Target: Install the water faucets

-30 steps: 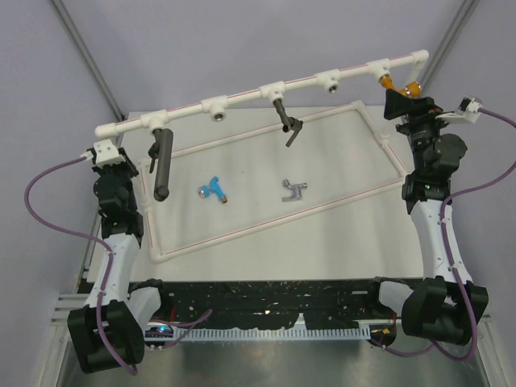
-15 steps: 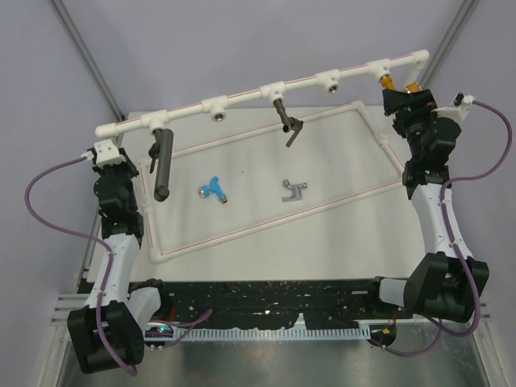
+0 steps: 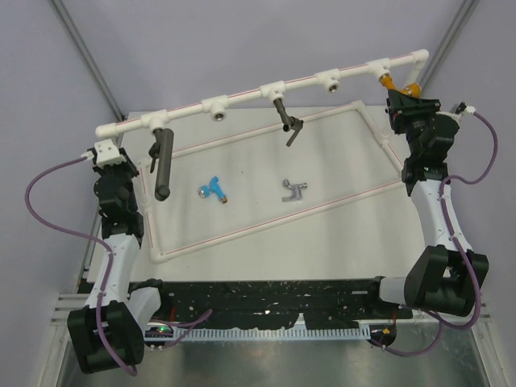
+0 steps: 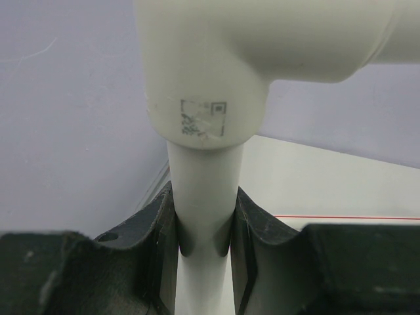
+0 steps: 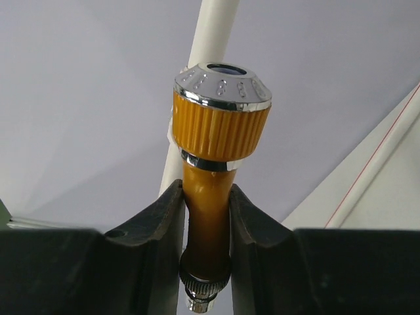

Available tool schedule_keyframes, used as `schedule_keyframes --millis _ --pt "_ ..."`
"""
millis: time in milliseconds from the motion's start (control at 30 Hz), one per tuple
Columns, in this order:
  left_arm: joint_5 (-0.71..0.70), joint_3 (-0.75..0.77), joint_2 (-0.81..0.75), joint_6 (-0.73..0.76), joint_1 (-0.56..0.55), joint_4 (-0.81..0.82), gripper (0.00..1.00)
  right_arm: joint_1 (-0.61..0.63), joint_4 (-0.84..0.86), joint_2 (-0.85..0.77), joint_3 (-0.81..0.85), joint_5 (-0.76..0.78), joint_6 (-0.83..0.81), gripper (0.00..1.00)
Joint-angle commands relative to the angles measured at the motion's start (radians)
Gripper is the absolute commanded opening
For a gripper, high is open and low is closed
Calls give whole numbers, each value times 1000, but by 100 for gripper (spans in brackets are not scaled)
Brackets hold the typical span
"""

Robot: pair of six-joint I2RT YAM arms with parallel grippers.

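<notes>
The right hand (image 3: 405,98) hides much of the orange-gold faucet (image 3: 389,81) from above.

A white tabletop (image 3: 266,242) fills the middle of the overhead view, evenly lit, with only faint shadows. Plain pale lavender-grey walls (image 3: 242,40) rise behind and beside it. Two grey metal struts (image 3: 85,56) slant across the upper corners. A grey metal sheet (image 3: 282,367) lies along the near edge.
</notes>
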Motion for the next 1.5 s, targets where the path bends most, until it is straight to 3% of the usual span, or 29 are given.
schedule_keyframes --millis 0,133,267,433,633,767,867,1133,1233,1367,1467 --pt "51 -6 -20 -21 -26 17 0 5 27 1 35 46 240 26" --pt "53 -4 -20 -26 -27 18 0 17 -6 -14 37 90 427 13" --pt "50 -6 -23 -21 -27 17 0 20 -68 -22 66 106 509 11" --pt "45 -4 -26 -19 -27 14 0 22 -26 -54 32 121 475 35" --pt "42 -3 -26 -21 -27 15 0 20 46 -145 -52 164 274 63" --pt "38 -4 -30 -23 -26 17 0 19 68 -214 -113 179 86 73" --pt "36 -6 -30 -24 -30 17 0 17 47 -289 -178 190 -60 95" --pt "16 -9 -24 -24 -47 20 0 42 -190 -508 -195 340 -638 95" --pt "7 -13 -26 -26 -55 23 0 60 -159 -591 -224 270 -955 95" --pt "2 -21 -35 -30 -56 29 0 71 -93 -700 -319 290 -1111 95" --pt "-4 -24 -47 -30 -56 24 0 94 -107 -697 -321 239 -1354 95"
